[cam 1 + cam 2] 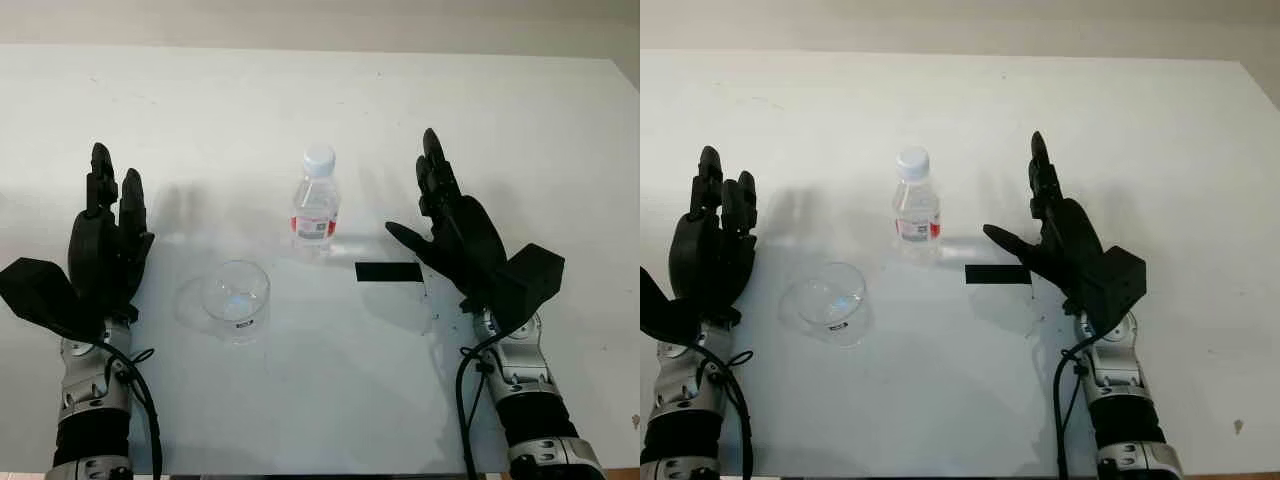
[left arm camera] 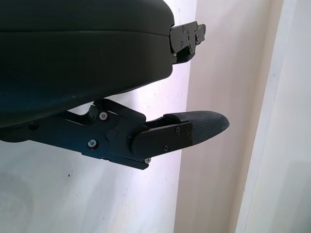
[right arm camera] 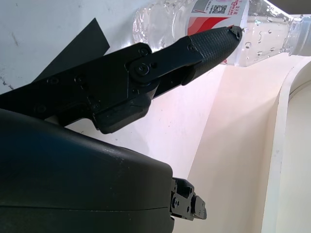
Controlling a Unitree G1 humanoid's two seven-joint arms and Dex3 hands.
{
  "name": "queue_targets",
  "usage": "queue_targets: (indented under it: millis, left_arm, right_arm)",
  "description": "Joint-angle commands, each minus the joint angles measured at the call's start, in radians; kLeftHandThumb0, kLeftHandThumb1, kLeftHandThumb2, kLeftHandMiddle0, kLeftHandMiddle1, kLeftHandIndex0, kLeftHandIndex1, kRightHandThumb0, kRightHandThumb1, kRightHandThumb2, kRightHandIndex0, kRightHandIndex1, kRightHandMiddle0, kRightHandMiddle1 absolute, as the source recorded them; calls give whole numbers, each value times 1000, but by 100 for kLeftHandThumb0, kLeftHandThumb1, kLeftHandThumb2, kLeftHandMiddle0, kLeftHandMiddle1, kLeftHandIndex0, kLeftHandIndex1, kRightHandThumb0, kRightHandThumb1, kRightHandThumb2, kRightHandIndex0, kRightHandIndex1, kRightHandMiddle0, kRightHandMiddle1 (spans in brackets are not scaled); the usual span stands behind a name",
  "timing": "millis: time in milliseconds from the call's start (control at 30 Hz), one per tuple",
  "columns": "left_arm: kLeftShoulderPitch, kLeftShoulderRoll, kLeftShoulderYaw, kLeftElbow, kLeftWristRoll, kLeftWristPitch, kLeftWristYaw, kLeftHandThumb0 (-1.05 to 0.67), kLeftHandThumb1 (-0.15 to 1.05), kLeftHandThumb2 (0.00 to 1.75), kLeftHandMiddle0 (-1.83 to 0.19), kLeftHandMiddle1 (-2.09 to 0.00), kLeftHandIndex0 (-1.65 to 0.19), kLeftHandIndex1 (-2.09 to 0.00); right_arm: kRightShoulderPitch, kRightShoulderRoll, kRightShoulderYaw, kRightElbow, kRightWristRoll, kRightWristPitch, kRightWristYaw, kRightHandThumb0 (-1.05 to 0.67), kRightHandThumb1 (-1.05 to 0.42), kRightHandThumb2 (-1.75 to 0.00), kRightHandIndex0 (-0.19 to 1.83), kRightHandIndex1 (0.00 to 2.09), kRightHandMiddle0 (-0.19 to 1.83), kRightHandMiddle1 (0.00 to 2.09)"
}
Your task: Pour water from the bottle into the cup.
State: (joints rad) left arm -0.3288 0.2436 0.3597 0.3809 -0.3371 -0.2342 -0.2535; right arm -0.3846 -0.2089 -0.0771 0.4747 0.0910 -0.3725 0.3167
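A: Bottle [image 1: 316, 203] status?
B: Capped, upright on the counter [image 1: 330, 390], ungrasped. Right hand [image 1: 455, 232] near it, fingers [image 1: 432, 170] released; left hand [image 1: 105, 240] open beside the cup [image 1: 237, 299].
A: Step?
B: Reach pending; next, grasp the bottle.

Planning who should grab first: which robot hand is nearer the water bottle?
The right robot hand. It is open just to the bottle's right, thumb pointing toward it, not touching. The left robot hand, open, sits farther off on the bottle's left, beyond the cup.
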Motion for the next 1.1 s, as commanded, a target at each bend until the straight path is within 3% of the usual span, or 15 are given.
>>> queue_targets:
  millis: [0, 533, 1067]
  left_arm:
    - [17, -3, 2, -9, -5, 3, -1, -62, 105, 56, 9, -6, 19, -3]
    - [7, -3, 5, 17, 0, -10, 4, -63, 105, 55, 11, -5, 19, -3]
    - [-2, -1, 6, 32, 3, -29, 4, -62, 105, 57, 12, -5, 19, -1]
  right_arm:
    - [9, 4, 2, -19, 7, 7, 3, -93, -99, -5, -19, 0, -19, 0]
    - [-101, 14, 58, 87, -20, -30, 92, -93, -98, -5, -19, 0, -19, 0]
    - [-281, 143, 173, 278, -78, -66, 143, -99, -94, -5, -19, 0, -19, 0]
